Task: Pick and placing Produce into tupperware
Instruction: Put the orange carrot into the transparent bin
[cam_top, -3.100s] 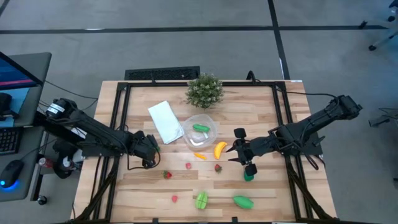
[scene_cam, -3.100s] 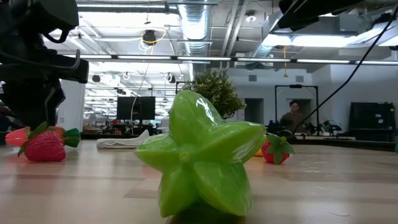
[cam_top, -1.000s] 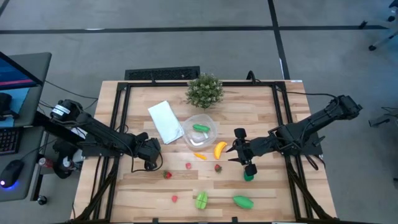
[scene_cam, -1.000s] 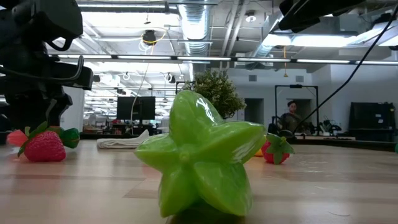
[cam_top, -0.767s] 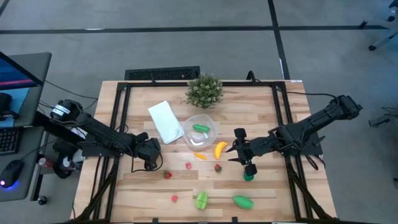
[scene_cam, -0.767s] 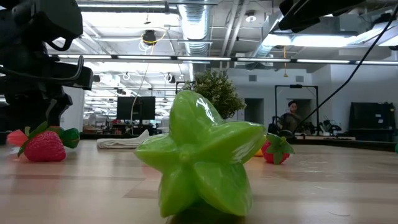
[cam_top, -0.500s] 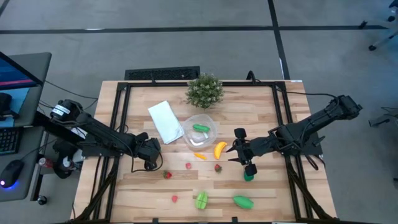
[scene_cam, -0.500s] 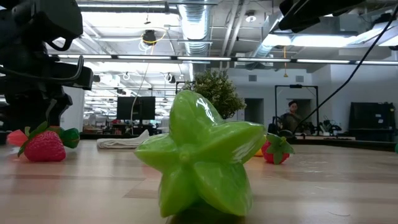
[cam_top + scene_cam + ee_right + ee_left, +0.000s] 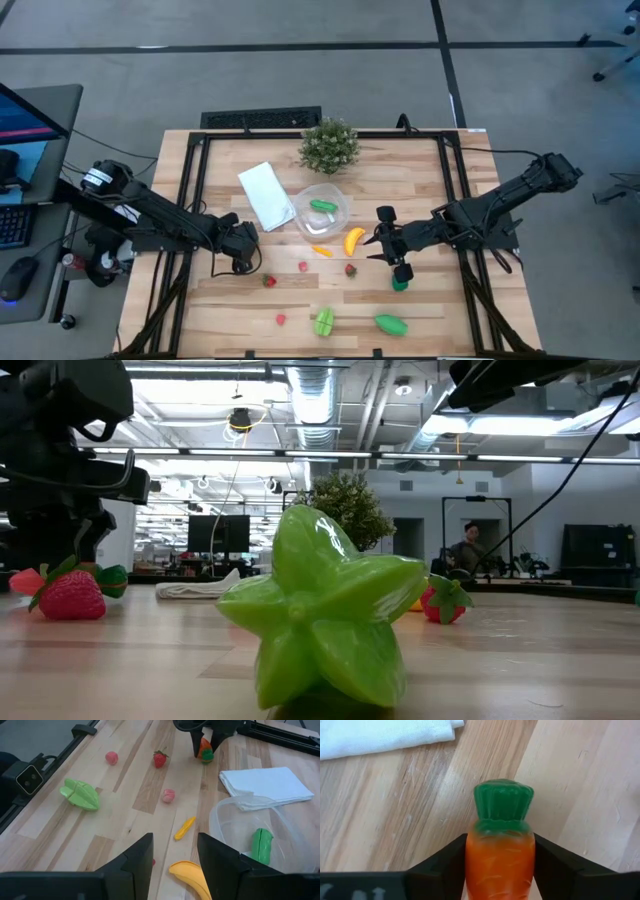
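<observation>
Orange carrot [image 9: 500, 860] in left end effector [image 9: 499, 870]; two strawberries loose

two strawberries [image 9: 269, 281], one banana [image 9: 354, 240], one tupperware [image 9: 322, 211]

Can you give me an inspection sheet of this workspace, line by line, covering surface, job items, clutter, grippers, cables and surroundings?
Surface: wooden slat table in a black frame.
Job's things: clear tupperware holds one green piece. Outside it lie a banana, a small orange piece, strawberries, a green star fruit and a green oval piece.
Clutter: white folded cloth; potted plant.
Grippers: left gripper is shut on a toy carrot. Right gripper is open and empty, above the table near the banana.
Cables: black cables run off the table's right side.
Surroundings: a person far behind; a monitor and mouse to the left.
</observation>
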You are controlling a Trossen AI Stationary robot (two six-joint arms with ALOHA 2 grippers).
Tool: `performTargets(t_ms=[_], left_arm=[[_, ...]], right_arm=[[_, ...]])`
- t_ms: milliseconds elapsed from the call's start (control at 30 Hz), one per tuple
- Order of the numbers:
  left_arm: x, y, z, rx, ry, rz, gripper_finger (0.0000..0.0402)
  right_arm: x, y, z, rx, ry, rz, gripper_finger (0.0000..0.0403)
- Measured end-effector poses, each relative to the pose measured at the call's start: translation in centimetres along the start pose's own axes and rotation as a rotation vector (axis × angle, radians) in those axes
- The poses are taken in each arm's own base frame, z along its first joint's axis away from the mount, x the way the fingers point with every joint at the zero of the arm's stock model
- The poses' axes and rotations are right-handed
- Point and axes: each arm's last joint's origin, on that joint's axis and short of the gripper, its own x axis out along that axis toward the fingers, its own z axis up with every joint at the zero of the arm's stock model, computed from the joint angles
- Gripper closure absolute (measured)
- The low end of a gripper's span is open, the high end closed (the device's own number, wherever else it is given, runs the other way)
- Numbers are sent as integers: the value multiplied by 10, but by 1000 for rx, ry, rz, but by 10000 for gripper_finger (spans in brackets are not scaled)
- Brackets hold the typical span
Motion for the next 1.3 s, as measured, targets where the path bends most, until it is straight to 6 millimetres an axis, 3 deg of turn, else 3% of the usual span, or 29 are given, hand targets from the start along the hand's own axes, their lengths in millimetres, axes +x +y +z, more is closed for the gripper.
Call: performTargets(t_ms=[233, 700, 1300], left_arm=[[0, 0, 0, 0, 1, 1, 195], [0, -1, 1, 4, -11, -2, 227], [0, -1, 2, 9, -24, -9, 218]], right_arm=[[0, 0, 0, 0, 0, 0, 257], [0, 0, 0, 0, 0, 0, 257], [0, 0, 0, 0, 0, 0, 257]])
